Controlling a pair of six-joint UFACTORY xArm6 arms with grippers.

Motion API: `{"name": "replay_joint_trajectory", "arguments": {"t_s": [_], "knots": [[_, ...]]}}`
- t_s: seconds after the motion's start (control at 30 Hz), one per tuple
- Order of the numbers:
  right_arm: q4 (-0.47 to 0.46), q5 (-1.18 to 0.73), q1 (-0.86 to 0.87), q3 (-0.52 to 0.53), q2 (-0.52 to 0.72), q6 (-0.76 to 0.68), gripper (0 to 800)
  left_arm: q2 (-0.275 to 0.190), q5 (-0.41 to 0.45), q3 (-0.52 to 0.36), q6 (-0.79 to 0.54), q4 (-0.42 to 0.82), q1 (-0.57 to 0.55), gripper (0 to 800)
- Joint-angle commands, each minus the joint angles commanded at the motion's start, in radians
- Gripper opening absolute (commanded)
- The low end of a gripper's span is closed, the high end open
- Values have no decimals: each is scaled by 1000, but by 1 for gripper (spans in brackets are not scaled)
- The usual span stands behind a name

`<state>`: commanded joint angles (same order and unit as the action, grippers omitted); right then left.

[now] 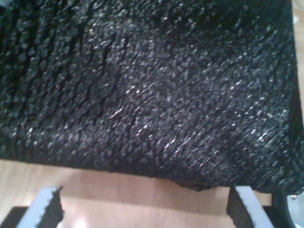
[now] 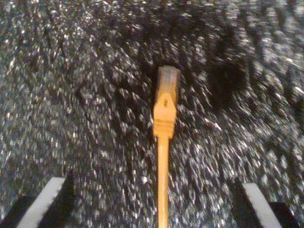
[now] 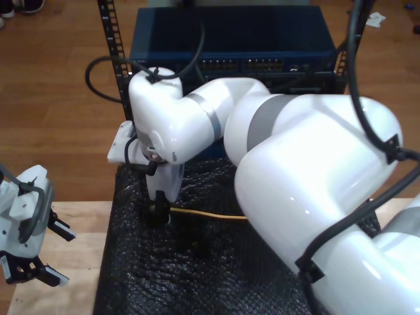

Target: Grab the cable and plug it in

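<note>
The yellow-orange cable lies on a black mesh mat, and its clear plug points toward the exterior view's left. My second gripper is open just above the mat. The cable runs between its two fingers, which stand well apart from it. In the exterior view this gripper is down on the mat, and the cable trails off toward the exterior view's right. My first gripper is open and empty over the wooden table beside the mat's edge, at the exterior view's left.
A dark blue network switch with a row of ports sits in a black rack behind the mat. The large white second arm spans the exterior view's right. Black arm cables loop nearby. The wooden table borders the mat.
</note>
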<state>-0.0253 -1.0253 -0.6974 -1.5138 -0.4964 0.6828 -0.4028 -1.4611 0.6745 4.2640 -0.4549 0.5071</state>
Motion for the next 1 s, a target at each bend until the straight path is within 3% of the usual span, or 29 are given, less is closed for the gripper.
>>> {"name": "replay_joint_trajectory", "arguments": {"t_s": [0.3,0.67,1.0], "knots": [[-11,18,-2,-2,-28,-3,690,12,2,0,2,0,8,800],[-28,26,-8,-3,-28,-31,459,12,2,0,2,0,8,799],[-54,26,-20,-20,-41,-37,442,12,2,-2,2,0,8,800]]}}
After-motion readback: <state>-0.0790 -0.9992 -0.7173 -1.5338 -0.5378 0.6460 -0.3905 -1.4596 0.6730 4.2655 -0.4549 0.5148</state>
